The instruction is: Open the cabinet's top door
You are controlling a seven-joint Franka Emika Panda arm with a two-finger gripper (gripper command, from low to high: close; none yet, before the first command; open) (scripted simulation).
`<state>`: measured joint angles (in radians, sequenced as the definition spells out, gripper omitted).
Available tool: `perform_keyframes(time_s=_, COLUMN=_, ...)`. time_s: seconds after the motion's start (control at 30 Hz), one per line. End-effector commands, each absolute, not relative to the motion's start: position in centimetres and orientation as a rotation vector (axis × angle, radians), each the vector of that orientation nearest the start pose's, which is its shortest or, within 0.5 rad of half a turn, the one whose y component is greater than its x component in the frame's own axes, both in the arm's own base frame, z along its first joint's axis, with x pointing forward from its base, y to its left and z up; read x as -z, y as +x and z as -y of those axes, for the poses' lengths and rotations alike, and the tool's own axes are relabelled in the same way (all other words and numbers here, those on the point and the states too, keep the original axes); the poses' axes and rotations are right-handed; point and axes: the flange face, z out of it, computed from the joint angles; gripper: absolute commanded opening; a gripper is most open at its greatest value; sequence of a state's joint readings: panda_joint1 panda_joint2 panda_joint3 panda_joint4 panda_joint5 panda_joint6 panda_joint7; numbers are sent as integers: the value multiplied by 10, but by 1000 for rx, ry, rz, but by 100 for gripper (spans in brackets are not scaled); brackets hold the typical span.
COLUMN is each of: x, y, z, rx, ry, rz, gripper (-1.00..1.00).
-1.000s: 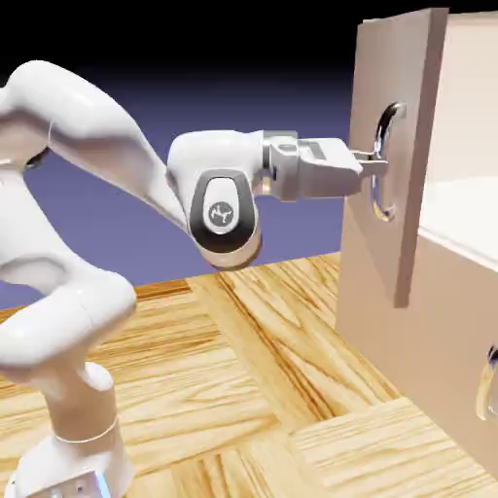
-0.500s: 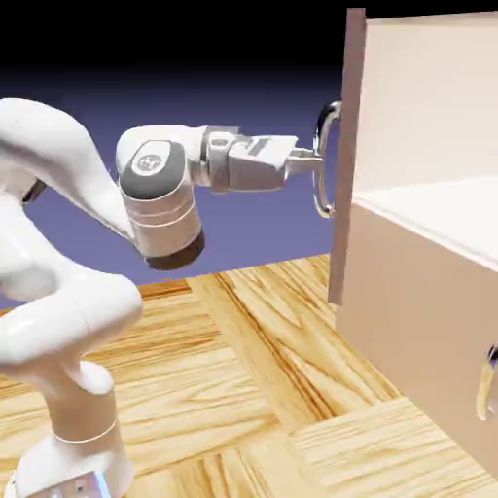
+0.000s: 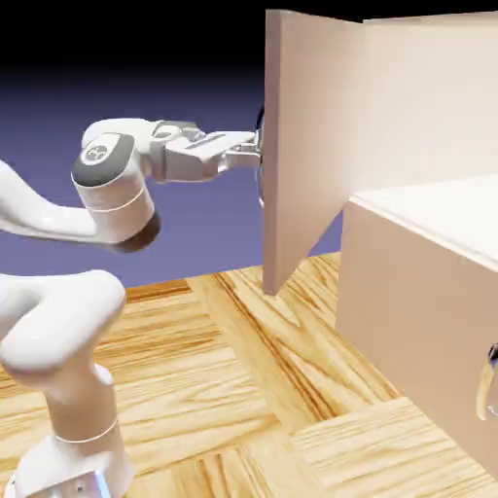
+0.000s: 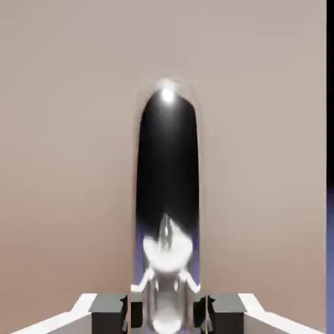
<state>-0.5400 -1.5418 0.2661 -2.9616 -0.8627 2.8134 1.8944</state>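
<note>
The beige cabinet fills the exterior view's right. Its top door stands swung far out to the left, its inner face toward the camera, so the upper compartment lies open. My gripper reaches the door's outer side and is shut on the silvery loop handle, most of which the door hides in the exterior view. In the hand view the handle runs upright between my two grey fingertips, and the door's beige panel fills the background.
A white shelf shows inside the open upper compartment. The lower door stays shut, its curved handle at the right edge. The wooden tabletop spreads below, and the arm's white links rise at the left.
The top door has swung much further open, from partly ajar to past edge-on. My gripper moved left with the handle, and the arm folded back.
</note>
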Motion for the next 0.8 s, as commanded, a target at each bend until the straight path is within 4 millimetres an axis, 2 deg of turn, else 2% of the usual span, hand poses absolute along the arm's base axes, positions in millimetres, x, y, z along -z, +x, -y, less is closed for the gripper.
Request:
perform_keyframes(time_s=0.0, x=-595, y=205, z=-10, rx=2230, ry=-1564, rz=-1589, gripper=-100)
perform_keyframes(time_s=0.2, x=-595, y=187, z=-49, rx=2269, ry=-1526, rz=-1682, gripper=-100)
perform_keyframes(time_s=0.4, x=-595, y=168, z=-98, rx=2313, ry=-1476, rz=-1794, gripper=-100)
perform_keyframes(time_s=0.57, x=-595, y=155, z=-147, rx=2354, ry=-1421, rz=-1908, gripper=-100)
perform_keyframes(time_s=0.77, x=-595, y=144, z=-216, rx=2404, ry=-1337, rz=-2062, gripper=-100)
